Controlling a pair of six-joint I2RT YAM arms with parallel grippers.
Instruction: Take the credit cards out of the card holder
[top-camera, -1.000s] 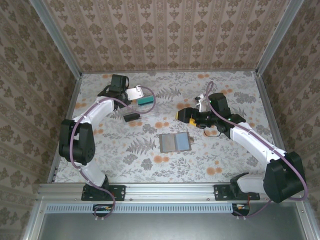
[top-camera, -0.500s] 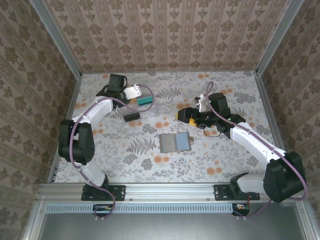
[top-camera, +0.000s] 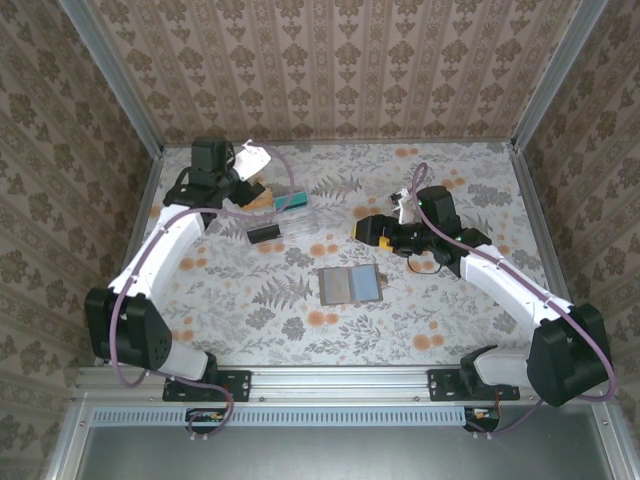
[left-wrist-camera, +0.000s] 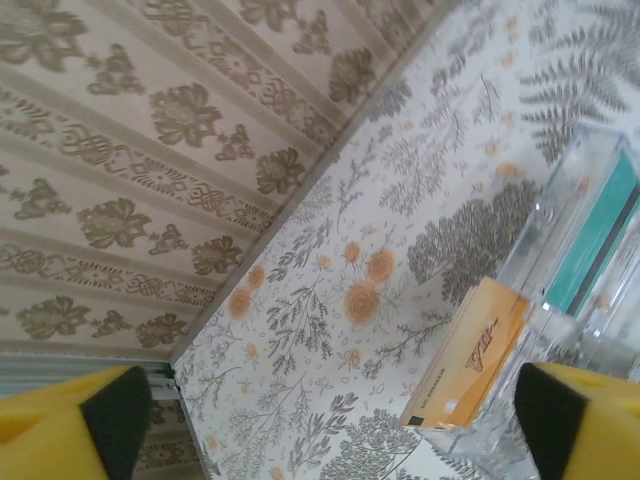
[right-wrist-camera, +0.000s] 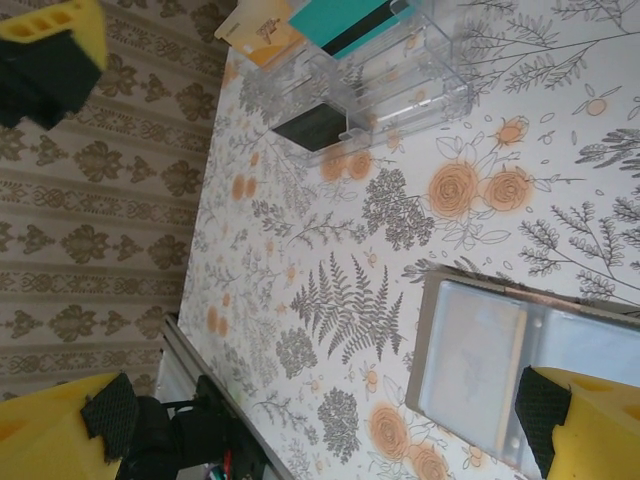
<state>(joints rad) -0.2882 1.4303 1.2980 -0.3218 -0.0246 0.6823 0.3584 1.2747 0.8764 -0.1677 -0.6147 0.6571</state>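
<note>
Well, my left gripper (left-wrist-camera: 330, 415) hangs wide and empty at the upper left of the top view beside the clear tray (top-camera: 300, 220), where I judge a careless swing could clip its wall and topple the orange card (left-wrist-camera: 470, 365). My right gripper (right-wrist-camera: 328, 410), equally wide, sits up-frame of the open card holder (top-camera: 350, 286) at centre; nothing pins it, so a pull could drag it.

You have the card holder (top-camera: 351, 286) lying on the table (top-camera: 450, 320), near its middle. The tray (top-camera: 300, 222) sits behind the card holder and to its left, well apart from it. In the tray, the near card (top-camera: 264, 233) lies closest to the card holder. The second card (top-camera: 292, 200) sits farther behind, with the third card (top-camera: 262, 198) just left of it.
</note>
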